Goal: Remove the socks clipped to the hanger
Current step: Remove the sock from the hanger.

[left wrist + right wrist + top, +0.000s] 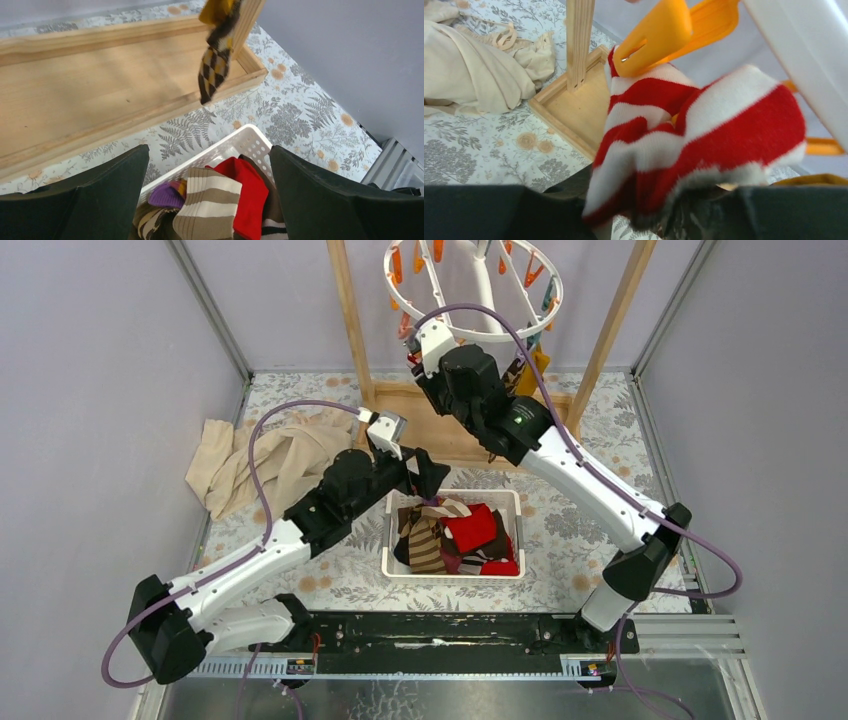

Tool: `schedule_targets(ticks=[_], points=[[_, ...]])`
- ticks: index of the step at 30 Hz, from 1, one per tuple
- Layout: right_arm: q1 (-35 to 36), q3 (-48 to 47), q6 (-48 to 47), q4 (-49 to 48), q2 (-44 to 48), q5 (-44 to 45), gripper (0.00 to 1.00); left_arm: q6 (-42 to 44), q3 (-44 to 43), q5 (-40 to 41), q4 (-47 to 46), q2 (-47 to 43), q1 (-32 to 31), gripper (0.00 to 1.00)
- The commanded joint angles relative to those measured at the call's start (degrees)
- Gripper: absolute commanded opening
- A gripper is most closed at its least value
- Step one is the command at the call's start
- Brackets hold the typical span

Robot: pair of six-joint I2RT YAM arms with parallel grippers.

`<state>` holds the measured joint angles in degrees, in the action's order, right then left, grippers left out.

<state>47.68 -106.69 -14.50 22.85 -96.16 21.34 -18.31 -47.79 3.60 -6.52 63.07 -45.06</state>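
The white ring hanger hangs at the top between two wooden posts. A red-and-white striped sock hangs from one of its orange clips. My right gripper is raised to it and stands open, the sock's lower end hanging between the dark fingers. In the overhead view the right gripper sits just under the ring. A brown argyle sock and a mustard one still dangle there. My left gripper is wide open and holds nothing, over a white basket of socks.
A wooden rack base lies behind the basket, its posts rising on either side of the hanger. A beige cloth is heaped at the left. Grey walls close in the floral table on both sides.
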Motion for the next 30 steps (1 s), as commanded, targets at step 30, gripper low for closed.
schedule_targets(ticks=[30], points=[[-24.92,26.50,20.33,-10.55,22.68,-35.48,0.55,3.19,-5.11,-2.16,-5.92,1.68,2.13,0.98]])
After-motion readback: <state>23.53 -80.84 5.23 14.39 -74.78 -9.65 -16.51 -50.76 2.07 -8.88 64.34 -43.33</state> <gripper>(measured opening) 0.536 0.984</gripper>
